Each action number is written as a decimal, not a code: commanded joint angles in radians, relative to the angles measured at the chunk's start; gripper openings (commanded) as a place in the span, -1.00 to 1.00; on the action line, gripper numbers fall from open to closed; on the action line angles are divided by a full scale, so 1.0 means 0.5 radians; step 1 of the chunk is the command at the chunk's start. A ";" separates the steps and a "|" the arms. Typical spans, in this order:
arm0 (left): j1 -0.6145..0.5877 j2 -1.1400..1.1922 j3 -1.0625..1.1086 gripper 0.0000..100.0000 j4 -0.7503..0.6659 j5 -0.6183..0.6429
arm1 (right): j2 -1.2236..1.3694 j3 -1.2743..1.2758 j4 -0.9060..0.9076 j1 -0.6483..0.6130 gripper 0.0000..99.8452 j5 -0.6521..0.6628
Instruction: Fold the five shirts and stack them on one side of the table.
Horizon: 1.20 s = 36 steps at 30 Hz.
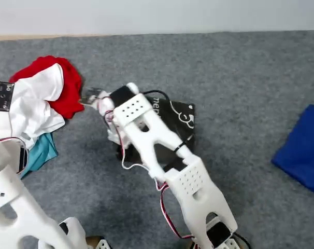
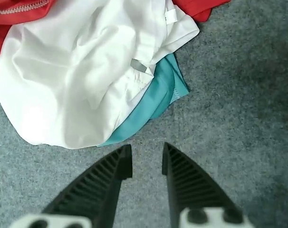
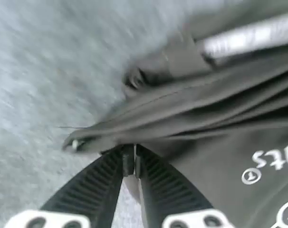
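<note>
A black shirt with white print lies roughly folded at the table's middle, partly under my right arm. My right gripper is shut on a folded edge of the black shirt, low over the carpet. At the left, a white shirt lies heaped over a red shirt and a teal shirt. My left gripper is open and holds nothing, just short of the teal shirt and the white shirt. A blue shirt lies at the right edge.
Grey carpet covers the table, bare between the black shirt and the blue one. My left arm stands at the front left. A dark board pokes out at the left edge beside the pile.
</note>
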 commanded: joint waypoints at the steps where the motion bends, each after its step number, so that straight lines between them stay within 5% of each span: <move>1: 0.003 -0.037 -0.008 -0.77 -0.028 -0.018 | -0.210 -0.245 0.078 0.038 -0.98 -0.003; 9: 0.006 -0.031 -0.005 -0.77 -0.055 -0.012 | -0.216 -0.163 0.087 0.354 -0.98 -0.003; 23: 0.006 -0.028 -0.002 -0.77 -0.104 -0.009 | 0.112 -0.043 -0.032 -0.155 -0.98 -0.003; 30: 0.006 -0.028 -0.002 -0.77 -0.104 -0.009 | -0.057 -0.359 0.091 -0.057 -0.98 -0.006; 36: 0.006 -0.028 -0.002 -0.77 -0.107 -0.009 | -0.348 -0.144 0.097 0.158 -0.98 -0.012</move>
